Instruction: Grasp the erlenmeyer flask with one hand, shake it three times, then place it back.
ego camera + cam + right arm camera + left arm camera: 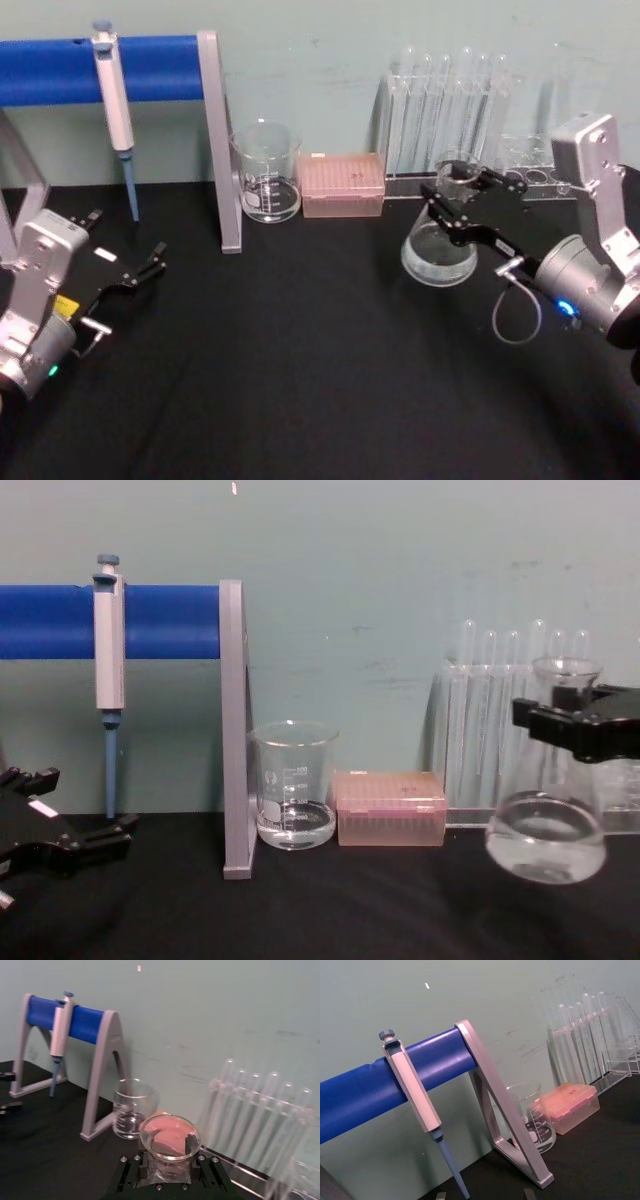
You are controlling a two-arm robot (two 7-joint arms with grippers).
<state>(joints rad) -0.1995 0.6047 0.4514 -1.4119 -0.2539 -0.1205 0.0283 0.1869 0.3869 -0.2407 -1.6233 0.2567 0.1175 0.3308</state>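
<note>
One clear glass conical erlenmeyer flask [438,255] in front of the one clear test-tube rack [450,100], neck pinched by the right black two-fingered gripper [461,192], left black gripper [144,268] idle at far left, fingers spread, one glass beaker [268,185], one pink tip box [343,185], one grey pipette [115,110].

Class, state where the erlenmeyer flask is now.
Head view, right side: the erlenmeyer flask, neck held in the right gripper, is before the test tube rack, right of the pink tip box.

The erlenmeyer flask [438,250] sits within the right gripper [462,200]; test tube rack [450,110] just behind that gripper; pipette tip box [342,185], then beaker [268,172], to its left.
</note>
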